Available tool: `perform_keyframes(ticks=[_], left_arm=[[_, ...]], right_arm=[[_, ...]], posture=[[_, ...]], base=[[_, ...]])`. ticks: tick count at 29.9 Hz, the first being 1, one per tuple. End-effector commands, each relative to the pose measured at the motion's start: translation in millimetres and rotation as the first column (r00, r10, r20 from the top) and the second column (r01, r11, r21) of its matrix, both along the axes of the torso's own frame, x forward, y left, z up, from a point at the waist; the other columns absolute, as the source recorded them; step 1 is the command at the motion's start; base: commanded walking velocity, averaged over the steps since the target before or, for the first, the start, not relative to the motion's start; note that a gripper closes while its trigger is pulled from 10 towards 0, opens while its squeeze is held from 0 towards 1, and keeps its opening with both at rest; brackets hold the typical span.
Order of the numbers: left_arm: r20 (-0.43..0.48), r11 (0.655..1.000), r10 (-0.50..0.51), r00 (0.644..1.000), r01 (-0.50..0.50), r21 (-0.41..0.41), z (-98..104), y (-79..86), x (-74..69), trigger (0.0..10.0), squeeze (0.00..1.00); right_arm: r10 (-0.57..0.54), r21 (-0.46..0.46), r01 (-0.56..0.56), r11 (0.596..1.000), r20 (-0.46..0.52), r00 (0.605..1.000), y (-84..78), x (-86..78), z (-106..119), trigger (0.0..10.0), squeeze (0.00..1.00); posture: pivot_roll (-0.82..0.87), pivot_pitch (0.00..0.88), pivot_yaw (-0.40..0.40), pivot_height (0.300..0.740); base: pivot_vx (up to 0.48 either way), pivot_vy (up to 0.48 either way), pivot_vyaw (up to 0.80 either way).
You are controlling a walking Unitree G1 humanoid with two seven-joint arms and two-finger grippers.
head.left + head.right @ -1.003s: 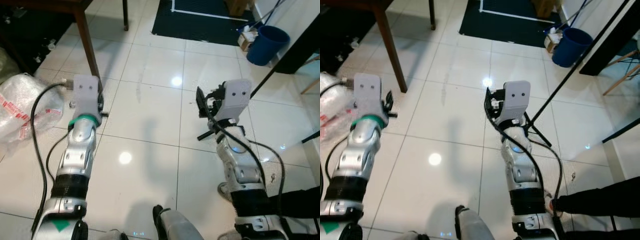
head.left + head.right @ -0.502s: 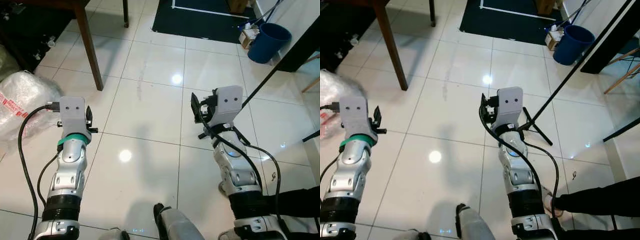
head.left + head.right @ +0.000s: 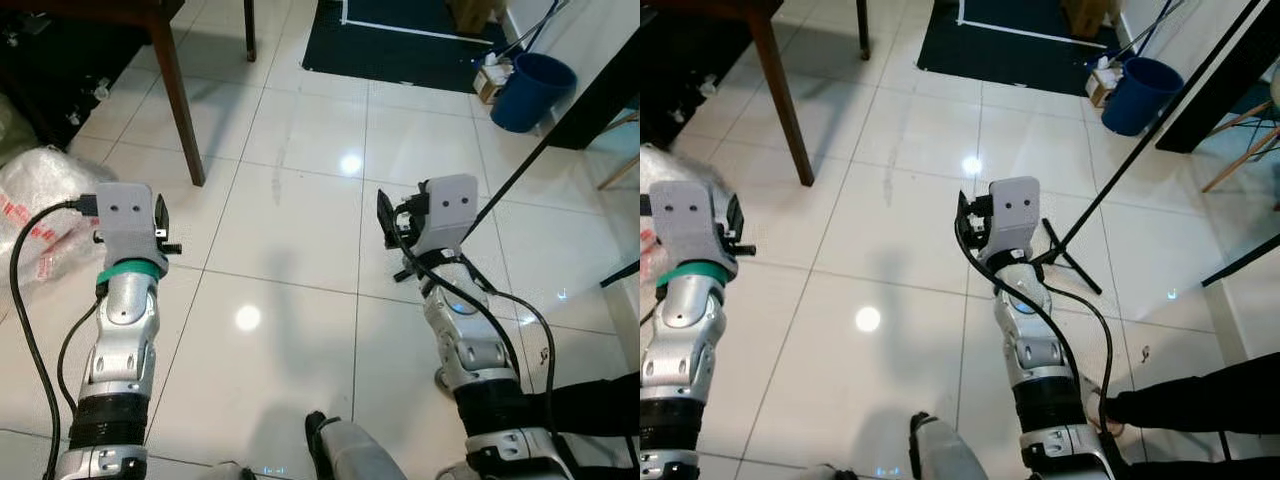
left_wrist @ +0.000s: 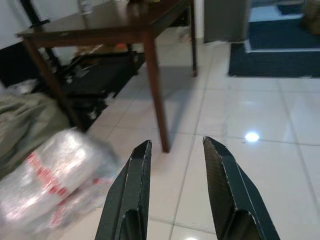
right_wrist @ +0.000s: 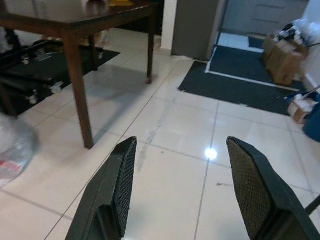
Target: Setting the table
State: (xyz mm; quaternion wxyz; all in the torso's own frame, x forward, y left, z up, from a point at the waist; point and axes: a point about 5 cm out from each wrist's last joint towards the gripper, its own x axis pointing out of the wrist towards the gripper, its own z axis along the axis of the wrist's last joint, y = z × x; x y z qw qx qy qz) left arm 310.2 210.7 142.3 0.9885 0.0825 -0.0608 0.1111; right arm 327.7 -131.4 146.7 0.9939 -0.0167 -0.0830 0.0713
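A dark wooden table [image 4: 125,25] stands ahead to my left on white floor tiles, with small items on its far end that are too blurred to name. One of its legs [image 3: 178,90] rises just beyond my left arm. My left gripper [image 4: 176,141] hangs open over the floor, pointing toward that leg with nothing between its fingers. My right gripper [image 5: 181,140] is also open and empty, held over bare tiles to the right of the table [image 5: 75,20].
A clear plastic-wrapped bundle [image 3: 40,200] lies on the floor at my left. Black gear sits under the table [image 4: 95,75]. A dark mat [image 3: 400,40], a blue bucket [image 3: 530,90] and cardboard boxes [image 5: 280,55] lie ahead right. A black stand leg [image 3: 510,185] crosses by my right arm.
My left arm has drawn back and to the left, away from the table leg. The right arm has sunk slightly. Both grippers stay open and empty.
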Motion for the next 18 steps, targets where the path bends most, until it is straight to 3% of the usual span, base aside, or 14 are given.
perform_keyframes(ticks=[1, 11, 18], left_arm=[[0.005, 1.0, -0.018, 1.0, 0.018, 0.002, -0.8, -5.4, -1.1, 10.0, 0.0], [0.017, 0.999, -0.042, 0.999, 0.043, -0.011, 1.8, -13.9, 1.8, 10.0, 0.0], [0.02, 0.999, -0.041, 0.999, 0.042, -0.012, 0.6, -13.9, -4.0, 10.0, 0.0]], right_arm=[[-0.009, 0.005, 0.009, 1.0, -0.011, 1.0, -3.3, 0.4, -3.0, 10.0, 0.0], [-0.004, -0.001, 0.004, 1.0, -0.013, 1.0, -4.4, 1.5, -4.7, 10.0, 0.0], [0.015, -0.01, -0.015, 1.0, -0.019, 1.0, -3.0, 4.2, -6.0, 10.0, 0.0]], posture=[[-0.11, 0.05, -0.025, 0.74], [-0.11, 0.041, -0.035, 0.74], [-0.09, 0.037, -0.055, 0.74]], base=[[0.469, 0.0, 0.0], [0.471, 0.0, 0.0], [0.472, 0.0, 0.0]])
